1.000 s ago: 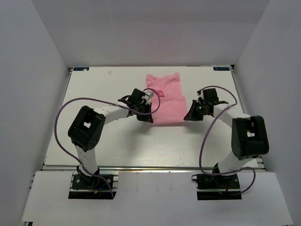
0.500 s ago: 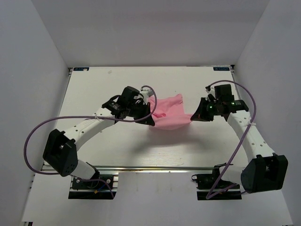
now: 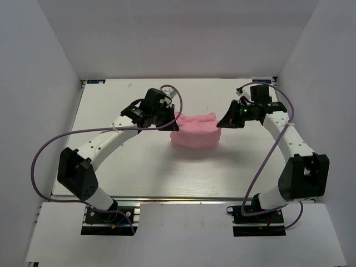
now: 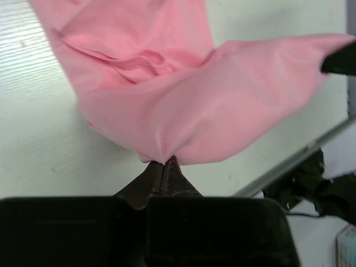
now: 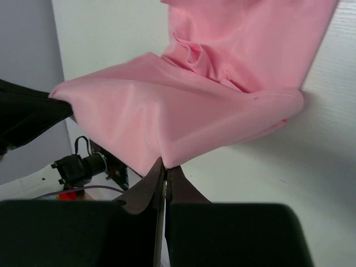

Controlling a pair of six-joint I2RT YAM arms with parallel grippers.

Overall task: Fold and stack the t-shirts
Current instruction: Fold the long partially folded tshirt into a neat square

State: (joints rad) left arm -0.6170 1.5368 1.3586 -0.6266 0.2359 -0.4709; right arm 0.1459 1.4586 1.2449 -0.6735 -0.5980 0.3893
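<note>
1. the white counter [image 3: 122,167] is carrying the work. its surface is looking hard and matte, and a fine straight grain is showing in the left wrist view.

2. my two arms are reaching in from the near edge. they are converging on the far middle of the counter, one at each side of the t-shirt [image 3: 194,132].

3. the t-shirt is sitting at the far middle of the counter, partly raised. its lower layers are resting on the counter, while one edge is hanging stretched between my claws. it is plain light pink, thin and soft, with no print. it is sagging between the two grip points and bunching into loose rolls beneath.

4. my left claw [image 3: 174,124] is clamping the shirt's left end. in the left wrist view its tips are pressing together, with fabric puckering out of them. my right claw [image 3: 221,123] is clamping the opposite end in the same manner.

5. progress, as i am judging it: a fold is under way and not finished. the held edge is waiting to be carried across and laid flat, and the bunched layers are needing smoothing. the stacking step is not yet begun. only one shirt is showing.

6. small radiating creases are forming at each pinch point.
</note>
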